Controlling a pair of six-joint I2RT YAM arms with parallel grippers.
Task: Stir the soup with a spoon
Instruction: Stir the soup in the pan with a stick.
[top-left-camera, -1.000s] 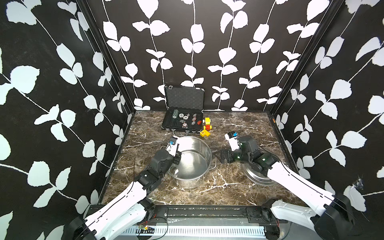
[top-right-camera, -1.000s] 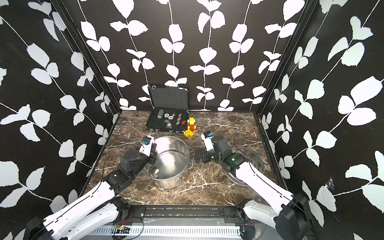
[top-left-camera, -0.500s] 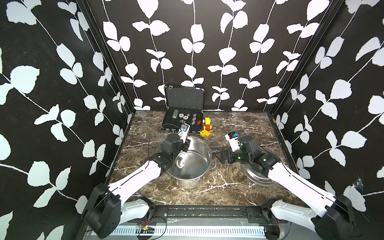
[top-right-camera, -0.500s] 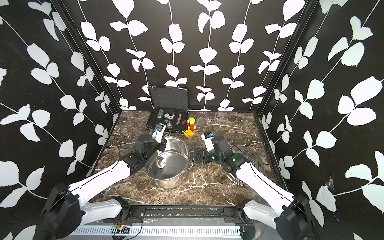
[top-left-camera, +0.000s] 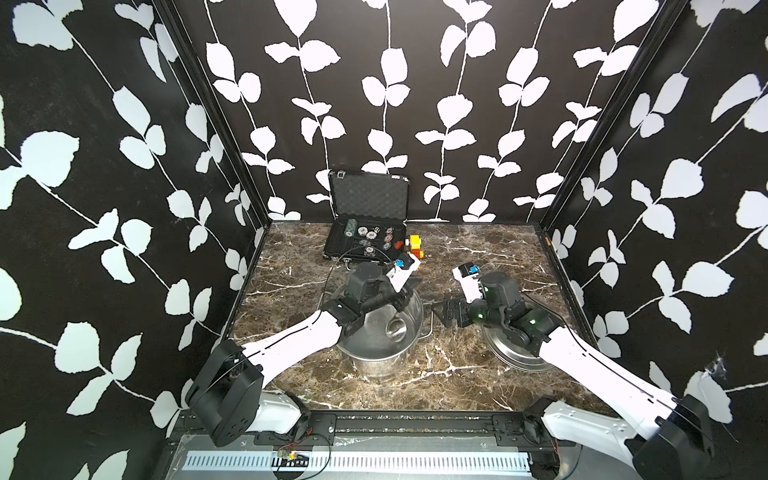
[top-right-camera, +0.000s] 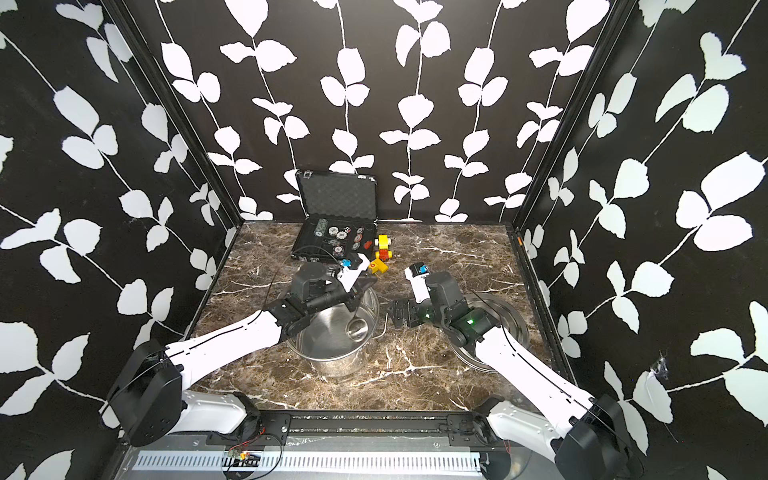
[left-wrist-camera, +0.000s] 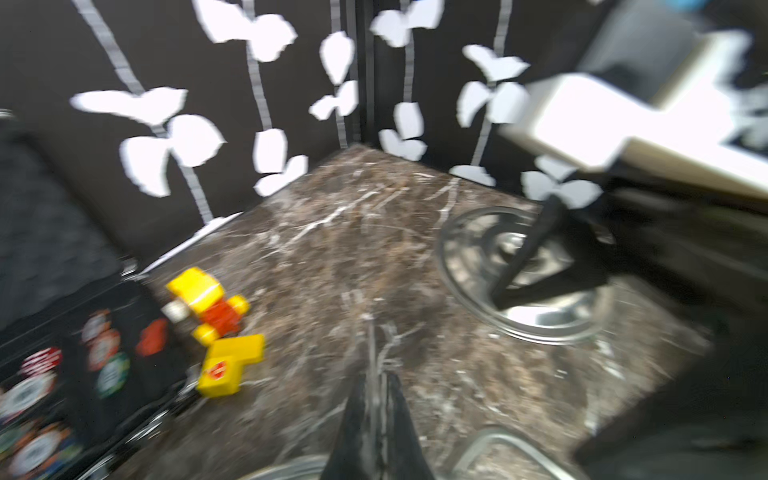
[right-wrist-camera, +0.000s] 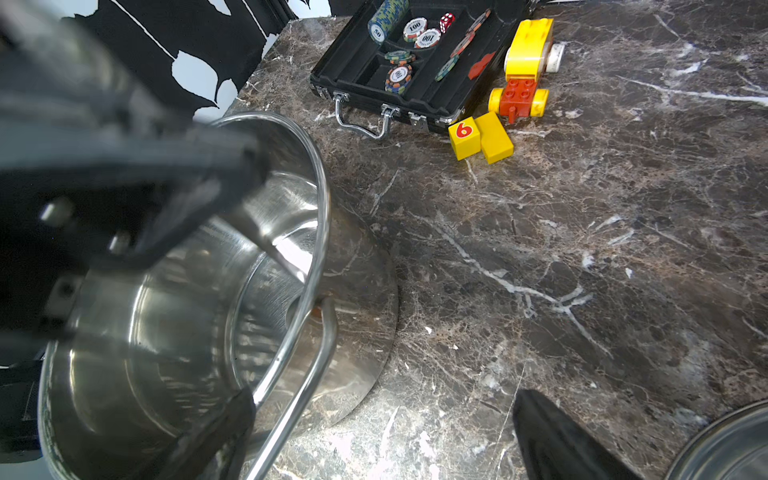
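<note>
A brown marble-patterned tabletop (top-left-camera: 498, 245) with white veins fills the lower middle of both top views. A steel pot (top-left-camera: 380, 365) stands on it near the centre, slightly left. To the pot's right, apart from it, lies a round steel lid (top-left-camera: 511, 353). At the tabletop's upper edge, against the back wall, sits an open black poker-chip case (top-left-camera: 368, 197). Just beside the case's right side is a yellow-and-red toy car (top-left-camera: 414, 245), and just below the car a yellow block (top-right-camera: 377, 266) marked 6.

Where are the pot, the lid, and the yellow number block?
pot (top-left-camera: 376, 366), in a top view, outer wall.
lid (top-left-camera: 513, 360), in a top view, outer rim.
yellow number block (right-wrist-camera: 463, 134), right wrist view, numbered face.
</note>
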